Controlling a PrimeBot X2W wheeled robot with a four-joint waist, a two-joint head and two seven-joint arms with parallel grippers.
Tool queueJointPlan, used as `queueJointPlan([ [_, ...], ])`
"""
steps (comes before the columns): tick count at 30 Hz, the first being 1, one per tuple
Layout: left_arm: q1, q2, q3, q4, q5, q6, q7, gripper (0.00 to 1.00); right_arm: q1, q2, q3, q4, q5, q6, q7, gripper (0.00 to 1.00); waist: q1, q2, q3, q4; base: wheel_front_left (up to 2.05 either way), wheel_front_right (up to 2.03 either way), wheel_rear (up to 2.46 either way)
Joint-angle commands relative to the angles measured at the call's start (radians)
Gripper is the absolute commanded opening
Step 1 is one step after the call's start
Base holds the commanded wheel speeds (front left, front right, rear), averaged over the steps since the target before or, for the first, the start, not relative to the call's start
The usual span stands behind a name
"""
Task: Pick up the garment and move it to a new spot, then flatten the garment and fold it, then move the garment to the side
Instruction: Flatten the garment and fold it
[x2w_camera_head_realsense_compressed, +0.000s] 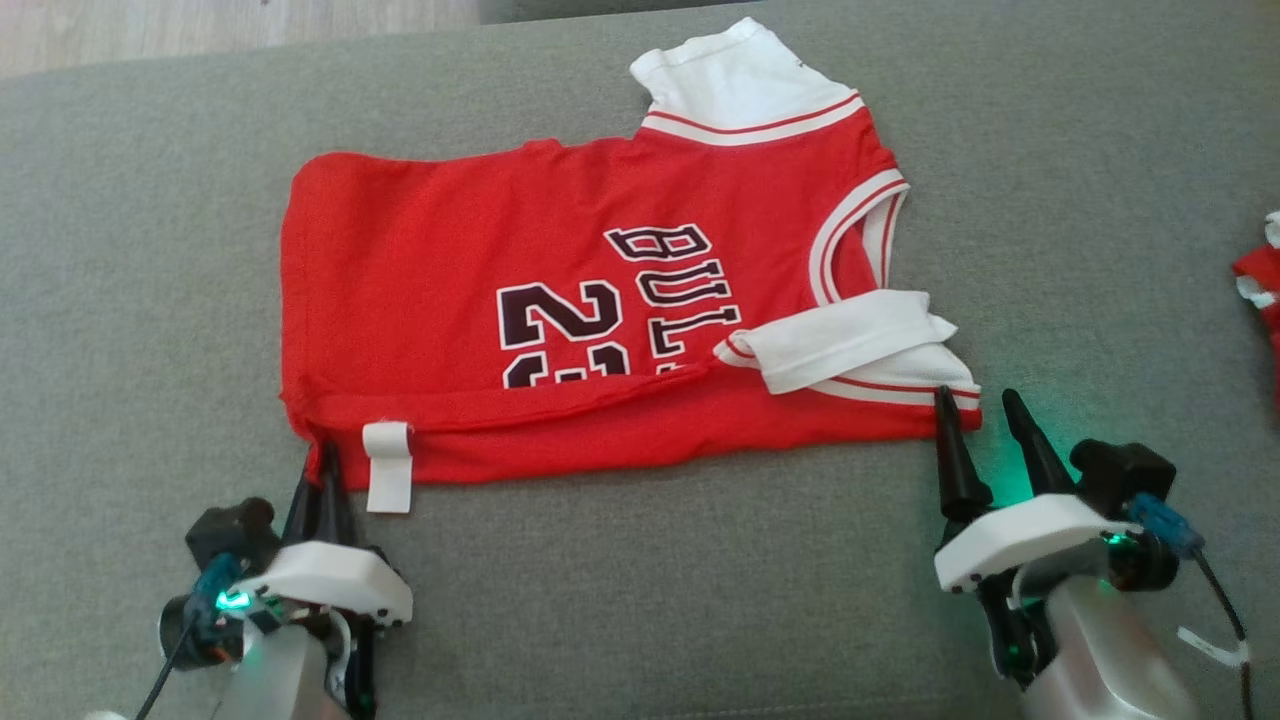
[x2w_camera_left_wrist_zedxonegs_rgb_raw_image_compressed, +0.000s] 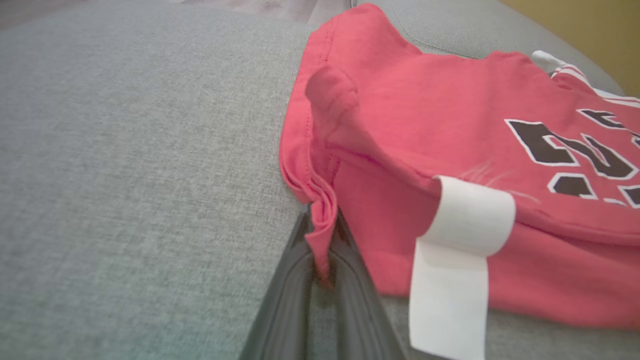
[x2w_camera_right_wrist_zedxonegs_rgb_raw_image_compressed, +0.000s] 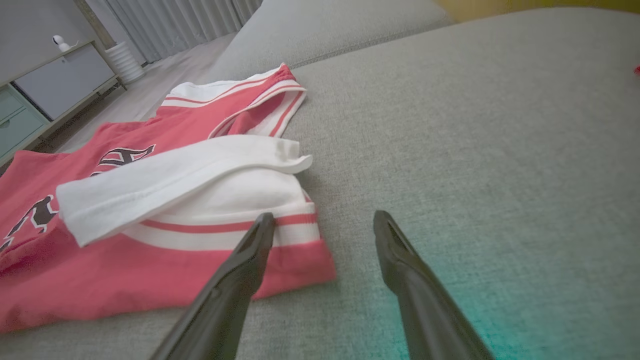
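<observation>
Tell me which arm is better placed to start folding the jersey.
Left: the left gripper is shut on the jersey at its hem corner; the right gripper stands open at the other corner.

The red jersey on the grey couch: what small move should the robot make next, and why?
Probably close the right jaws on the jersey's near right corner. The left jaws are shut on the near left corner, while the right jaws stand open astride theirs, one finger over the striped edge, the other above the cushion. Holding both corners would let it fold.
</observation>
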Motion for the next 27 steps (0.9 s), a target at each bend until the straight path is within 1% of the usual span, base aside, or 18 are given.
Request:
queueJointPlan([
  [1, -0.006, 0.011, 0.001, 0.012, -0.01, -0.007, 0.007, 0.0, -0.042, -0.003, 0.035, 0.002, 0.034, -0.001, -0.011, 1.0, 0.0, 0.0, 0.004, 0.006, 0.0, 0.0, 0.0],
  [2, -0.008, 0.011, -0.005, 0.014, -0.014, -0.01, 0.007, 0.0, -0.049, -0.003, 0.047, 0.026, 0.052, -0.001, -0.011, 1.0, 0.0, 0.0, 0.004, 0.009, 0.0, 0.0, 0.0],
  [3, -0.008, 0.011, -0.01, 0.014, -0.02, -0.012, 0.007, 0.0, -0.056, -0.003, 0.063, 0.052, 0.072, -0.001, -0.011, 0.95, 0.0, 0.0, 0.005, 0.011, 0.0, 0.0, 0.0],
  [4, -0.008, 0.011, -0.015, 0.013, -0.024, -0.014, 0.007, 0.0, -0.065, -0.003, 0.079, 0.073, 0.094, -0.001, -0.011, 0.58, 0.0, 0.0, 0.005, 0.014, 0.0, 0.0, 0.0],
  [5, -0.007, 0.011, -0.02, 0.01, -0.03, -0.016, 0.007, 0.0, -0.073, -0.003, 0.093, 0.094, 0.113, -0.001, -0.011, 0.0, 0.0, 0.0, 0.005, 0.017, 0.0, 0.0, 0.0],
  [9, 0.005, 0.011, -0.032, -0.016, -0.05, -0.02, 0.007, 0.0, -0.093, -0.003, 0.11, 0.133, 0.178, -0.001, -0.011, 0.0, 0.0, 0.0, 0.002, 0.025, 0.0, 0.0, 0.0],
  [12, 0.016, 0.011, -0.036, -0.043, -0.06, -0.022, 0.007, 0.0, -0.095, -0.003, 0.106, 0.123, 0.205, -0.001, -0.011, 0.0, 0.0, 0.0, -0.005, 0.028, 0.0, 0.0, 0.0],
  [17, 0.02, 0.011, -0.023, -0.146, -0.071, -0.023, 0.007, 0.0, -0.12, -0.003, 0.093, 0.081, 0.267, -0.001, -0.011, 0.0, 0.0, 0.0, -0.029, 0.033, 0.0, 0.0, 0.0],
  [22, -0.02, 0.013, 0.026, -0.241, -0.023, -0.024, 0.007, 0.0, -0.201, -0.003, 0.082, 0.068, 0.327, -0.001, -0.011, 0.0, 0.0, 0.0, -0.08, 0.038, 0.0, 0.0, 0.0],
  [24, -0.037, 0.017, 0.049, -0.251, -0.008, -0.026, 0.007, 0.0, -0.237, -0.003, 0.078, 0.08, 0.352, -0.001, -0.011, 0.0, 0.0, 0.0, -0.107, 0.037, 0.0, 0.0, 0.0],
  [27, -0.046, 0.028, 0.07, -0.229, 0.013, -0.03, 0.007, 0.0, -0.272, -0.003, 0.084, 0.131, 0.385, -0.001, -0.011, 0.0, 0.0, 0.0, -0.156, 0.034, 0.0, 0.0, 0.0],
])
